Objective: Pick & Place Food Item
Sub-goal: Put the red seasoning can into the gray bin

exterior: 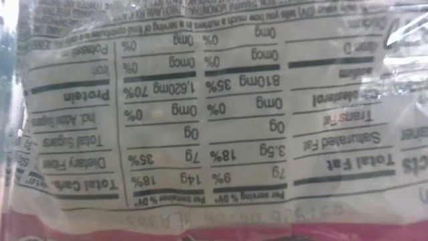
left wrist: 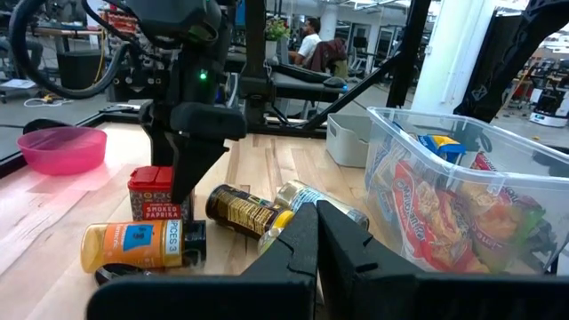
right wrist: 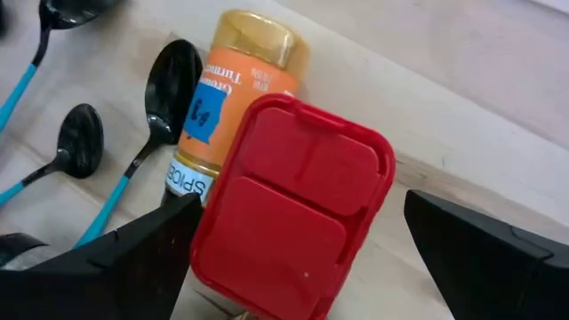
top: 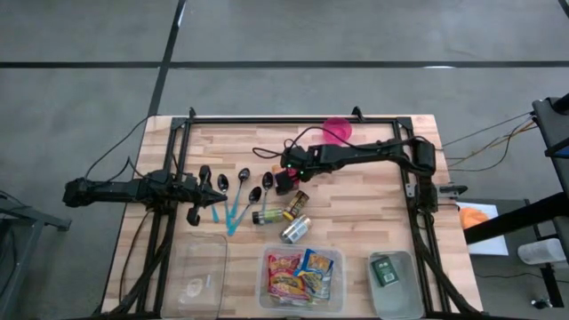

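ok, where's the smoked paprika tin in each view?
High: smoked paprika tin mid-table, under the right claw.
Low: not visible; a nutrition label fills the picture.
Left wrist: standing upright behind the turmeric jar.
Right wrist: red lid between the open fingers.
Shared landmark: turmeric jar.

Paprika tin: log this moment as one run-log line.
right gripper: open, straddling red paprika tin | turmeric jar: lying beside tin | left gripper: shut, waiting at table's left | tin: not lifted
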You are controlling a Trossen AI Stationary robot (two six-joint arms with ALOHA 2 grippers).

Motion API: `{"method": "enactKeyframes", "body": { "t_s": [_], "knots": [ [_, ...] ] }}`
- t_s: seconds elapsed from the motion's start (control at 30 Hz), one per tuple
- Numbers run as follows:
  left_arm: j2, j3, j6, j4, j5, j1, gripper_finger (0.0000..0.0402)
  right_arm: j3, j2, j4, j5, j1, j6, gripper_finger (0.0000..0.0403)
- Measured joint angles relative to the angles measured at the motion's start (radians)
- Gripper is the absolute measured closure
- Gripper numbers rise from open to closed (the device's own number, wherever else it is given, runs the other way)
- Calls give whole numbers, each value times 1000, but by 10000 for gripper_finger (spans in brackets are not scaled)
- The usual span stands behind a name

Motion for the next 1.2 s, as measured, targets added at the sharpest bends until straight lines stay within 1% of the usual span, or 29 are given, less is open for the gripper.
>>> {"method": "enactKeyframes", "body": {
  "t_s": [0.23,0.3,0.37,0.63,0.73,0.83,1.03,1.2],
  "knots": [
    [0,0,0,0,0,0,401,0,-3,-37,14,-8,0,15],
    [0,0,0,0,0,0,401,0,-3,-41,14,-8,0,24],
    [0,0,0,0,0,0,401,0,-4,-45,14,-8,0,45],
    [0,0,0,0,0,0,401,0,-4,-35,14,-8,4,165],
    [0,0,0,0,0,0,401,0,-5,-33,15,-8,3,190],
    [0,0,0,0,0,0,401,0,-6,-32,15,-9,-1,193],
    [0,0,0,0,0,0,401,0,-6,-35,14,-9,-7,181],
    [0,0,0,0,0,0,401,0,-6,-38,14,-8,-15,188]
  ]
}}
